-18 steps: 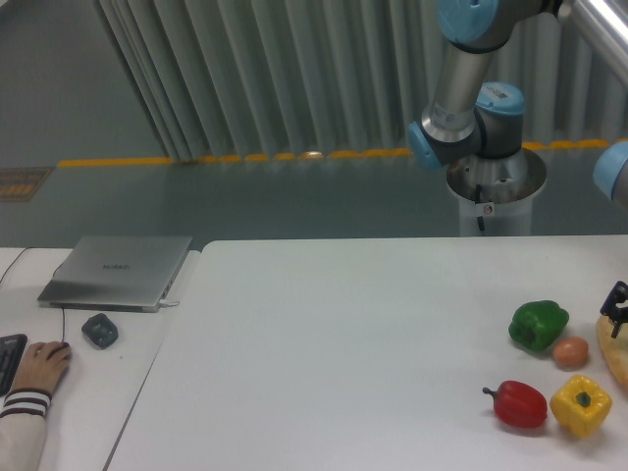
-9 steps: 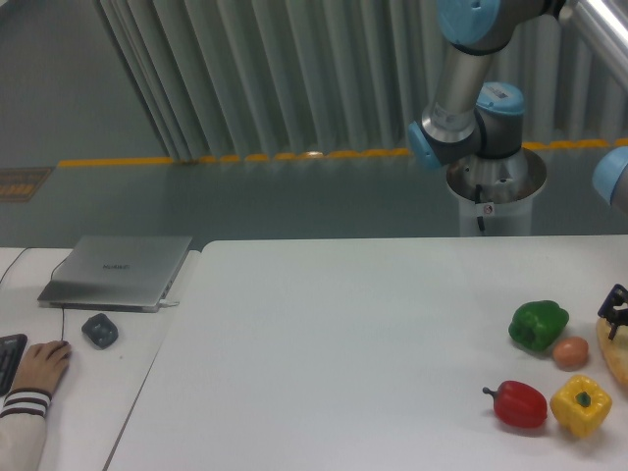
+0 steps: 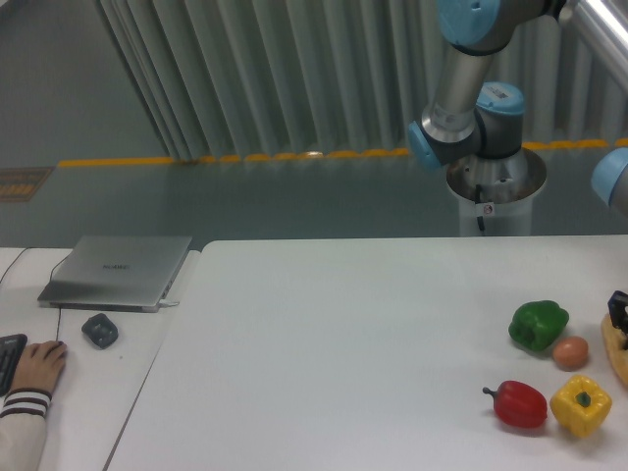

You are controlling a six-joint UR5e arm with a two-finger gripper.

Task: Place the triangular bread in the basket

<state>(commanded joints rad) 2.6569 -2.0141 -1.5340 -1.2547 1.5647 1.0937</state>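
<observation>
The triangular bread (image 3: 618,361) is a pale tan piece cut off by the right edge of the frame, lying on the white table (image 3: 343,353). My gripper (image 3: 619,307) shows only as a small dark tip at that same edge, right above the bread's upper end. Most of it is out of frame, so its jaws and any contact with the bread are hidden. No basket is in view.
Left of the bread lie a green pepper (image 3: 538,325), a small brown egg (image 3: 570,352), a red pepper (image 3: 518,404) and a yellow pepper (image 3: 581,405). A laptop (image 3: 118,270), a mouse (image 3: 99,330) and a person's hand (image 3: 39,365) are at far left.
The gripper tip has slid a little to the right, so less of it shows at the frame edge. The bread has shifted slightly right, and the peppers have not moved.
</observation>
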